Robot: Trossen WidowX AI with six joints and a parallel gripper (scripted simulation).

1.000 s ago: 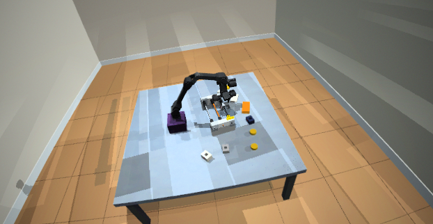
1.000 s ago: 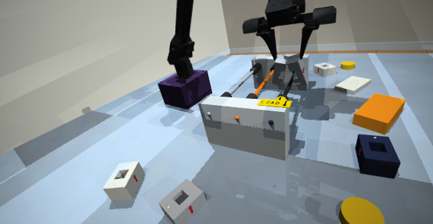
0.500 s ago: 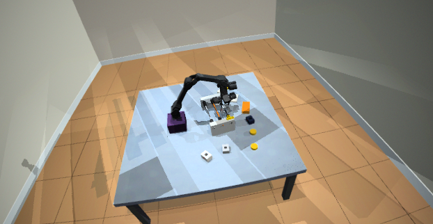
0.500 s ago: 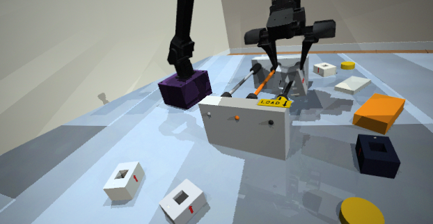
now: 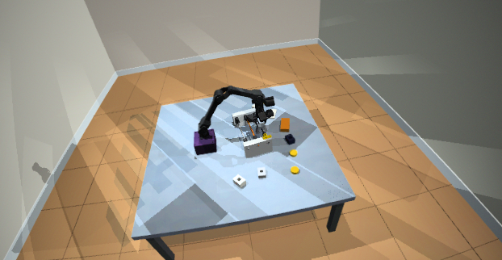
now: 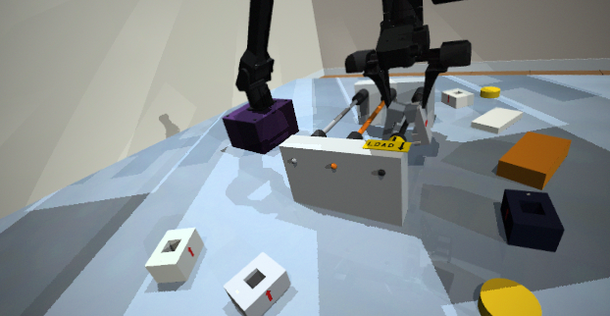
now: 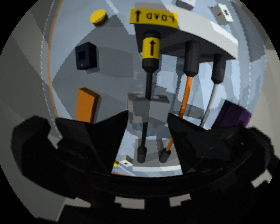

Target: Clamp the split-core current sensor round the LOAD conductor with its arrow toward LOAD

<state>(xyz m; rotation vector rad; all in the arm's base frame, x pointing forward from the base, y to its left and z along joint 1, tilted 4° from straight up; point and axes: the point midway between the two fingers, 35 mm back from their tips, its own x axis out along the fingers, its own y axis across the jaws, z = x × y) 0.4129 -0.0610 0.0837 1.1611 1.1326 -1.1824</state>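
The grey split-core sensor (image 6: 423, 129) (image 7: 137, 111) is between the fingertips of my gripper (image 6: 407, 104) (image 7: 148, 114), which is shut on it. The sensor sits at the black LOAD conductor (image 6: 402, 129) (image 7: 149, 82), its halves seemingly still spread in the exterior view. The conductor runs across it in the wrist view; whether it lies fully inside is unclear. A small red mark shows on the sensor's outer side; its direction is unreadable. The yellow LOAD marker (image 5: 266, 136) (image 6: 380, 145) (image 7: 163, 18) is on top of the near white end wall (image 5: 258, 148) (image 6: 343, 184).
An orange conductor (image 6: 372, 121) (image 7: 186, 95) and a grey conductor (image 6: 338, 118) (image 7: 210, 99) run beside the black one. An orange block (image 5: 285, 124) (image 6: 532, 156), a dark blue block (image 5: 290, 139) (image 6: 532, 225), white blocks and yellow discs lie around. The arm stands on a purple base (image 5: 205, 144).
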